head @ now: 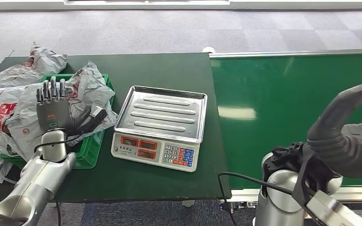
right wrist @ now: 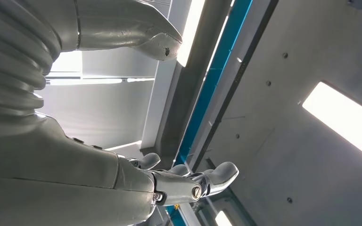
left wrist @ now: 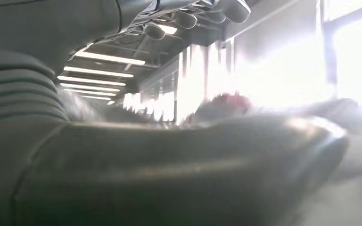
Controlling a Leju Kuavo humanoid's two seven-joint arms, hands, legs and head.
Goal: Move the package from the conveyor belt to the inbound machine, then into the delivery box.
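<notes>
My left hand [head: 52, 106] spread flat, holding nothing, over packages [head: 87, 94] in green bin [head: 90, 153]. Conveyor belt [head: 292, 103] bare; scale [head: 162, 125] between. Right hand [right wrist: 188, 183] raised, fingers loosely apart, empty.

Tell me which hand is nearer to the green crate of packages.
Left. The left hand is raised right over the green crate and its packages; the right hand is far across, over the conveyor belt.

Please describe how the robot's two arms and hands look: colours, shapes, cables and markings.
Both arms are silver and rounded. The left hand has a dark grey back with a small green mark, and silver-and-black jointed fingers; a black cable loops at its wrist. The right hand has a thick grey rubbery cover; a black cable runs at its wrist.
</notes>
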